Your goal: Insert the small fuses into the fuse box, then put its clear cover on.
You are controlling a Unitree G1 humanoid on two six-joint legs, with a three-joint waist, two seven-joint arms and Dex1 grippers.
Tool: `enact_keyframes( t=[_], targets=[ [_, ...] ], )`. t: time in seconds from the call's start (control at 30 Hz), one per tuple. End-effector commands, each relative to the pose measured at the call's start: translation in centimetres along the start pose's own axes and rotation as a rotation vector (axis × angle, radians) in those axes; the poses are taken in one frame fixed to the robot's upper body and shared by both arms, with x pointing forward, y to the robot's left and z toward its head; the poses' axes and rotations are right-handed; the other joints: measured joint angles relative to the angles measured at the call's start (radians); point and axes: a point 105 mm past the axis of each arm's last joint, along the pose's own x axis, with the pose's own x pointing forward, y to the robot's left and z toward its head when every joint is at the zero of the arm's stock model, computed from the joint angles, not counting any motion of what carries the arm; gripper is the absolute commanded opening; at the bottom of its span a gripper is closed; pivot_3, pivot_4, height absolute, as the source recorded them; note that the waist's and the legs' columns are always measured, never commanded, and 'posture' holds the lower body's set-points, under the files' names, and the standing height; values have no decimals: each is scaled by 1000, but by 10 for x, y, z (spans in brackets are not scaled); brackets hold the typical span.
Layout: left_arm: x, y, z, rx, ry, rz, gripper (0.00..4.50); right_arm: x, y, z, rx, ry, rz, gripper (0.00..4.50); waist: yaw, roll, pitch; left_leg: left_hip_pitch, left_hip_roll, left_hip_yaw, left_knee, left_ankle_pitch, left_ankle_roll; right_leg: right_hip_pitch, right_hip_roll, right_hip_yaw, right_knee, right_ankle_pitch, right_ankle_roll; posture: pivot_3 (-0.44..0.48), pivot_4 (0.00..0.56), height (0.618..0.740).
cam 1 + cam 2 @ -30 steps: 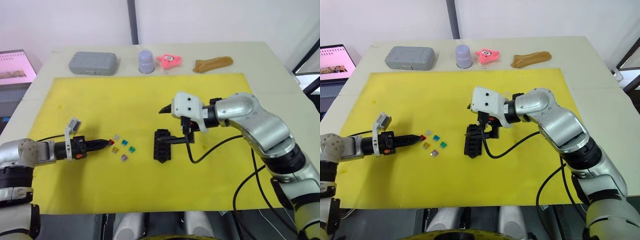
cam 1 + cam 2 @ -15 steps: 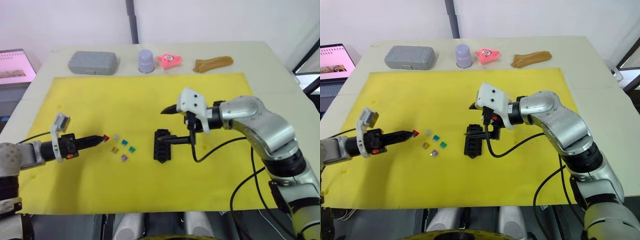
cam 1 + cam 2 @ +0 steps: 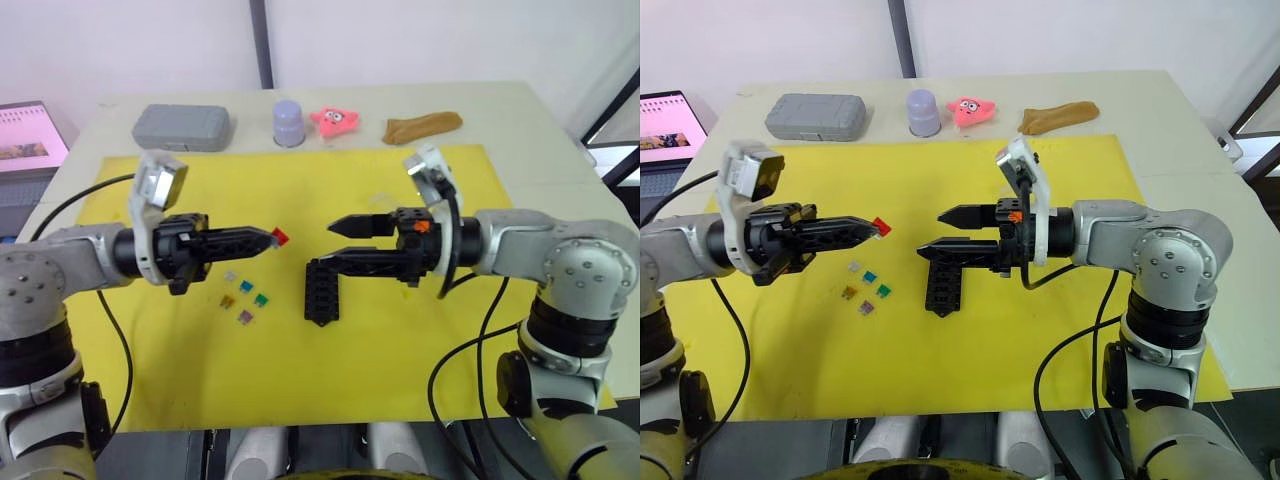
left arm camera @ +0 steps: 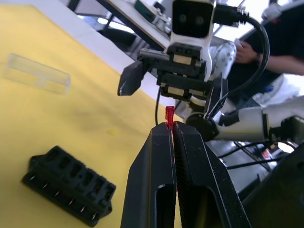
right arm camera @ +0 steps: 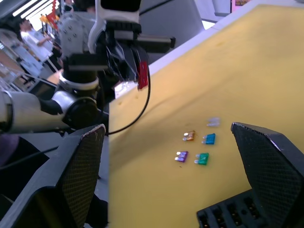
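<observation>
Left hand (image 3: 268,237) clamped on a red fuse (image 3: 280,237); right hand (image 3: 325,247) wide apart above the fuse box (image 3: 321,291).

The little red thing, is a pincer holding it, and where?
Yes. The left pincer pinches the red fuse by its lower end, so its top pokes out. The right pincer is open and holds nothing.

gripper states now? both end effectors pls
Left end effector: shut on the red fuse, raised above the yellow mat.
Right end effector: open, empty, fingers spread above the fuse box.
</observation>
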Motion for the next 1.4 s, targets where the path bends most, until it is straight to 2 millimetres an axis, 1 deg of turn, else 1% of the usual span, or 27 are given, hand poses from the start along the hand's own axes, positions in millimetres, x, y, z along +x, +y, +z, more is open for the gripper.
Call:
enact_keyframes(
  t=[0.03,0.1,0.27,0.53,0.6,0.67,0.7,1.4],
  targets=[
    [5,-8,9,74,8,-38,0,2,7,11,-5,-42,33,3619,2,0,0,0,0,0,0,0,0,0,0,0,0,0,0,0,150,740],
    [7,-7,11,82,6,-45,0,5,8,9,-1,-29,33,2752,5,0,0,0,-1,0,0,0,0,0,0,0,0,0,0,0,150,740],
    [9,-4,13,92,0,-48,0,11,10,7,13,-15,43,2752,7,0,0,-1,-1,0,1,0,0,0,0,0,0,0,0,0,150,740],
    [10,-3,12,99,0,-45,0,14,12,9,20,-21,61,2752,5,0,0,-1,-1,0,1,0,0,0,0,0,0,0,0,0,150,740],
    [10,-3,10,98,3,-44,0,15,13,10,20,-23,63,2226,5,0,0,-1,-1,0,1,0,0,0,0,0,0,0,0,0,150,740],
    [9,-3,9,97,6,-41,0,15,13,10,21,-26,66,1493,5,0,0,-1,-1,0,1,0,0,0,0,0,0,0,0,0,150,740],
    [9,-3,9,96,7,-39,0,15,13,10,19,-22,62,1000,5,0,0,-1,-1,0,1,0,0,0,0,0,0,0,0,0,150,740],
    [9,0,3,95,12,-25,0,19,15,9,29,-19,68,1000,6,0,0,-1,-1,0,1,0,0,0,0,0,-1,0,0,0,150,740]
  ],
)
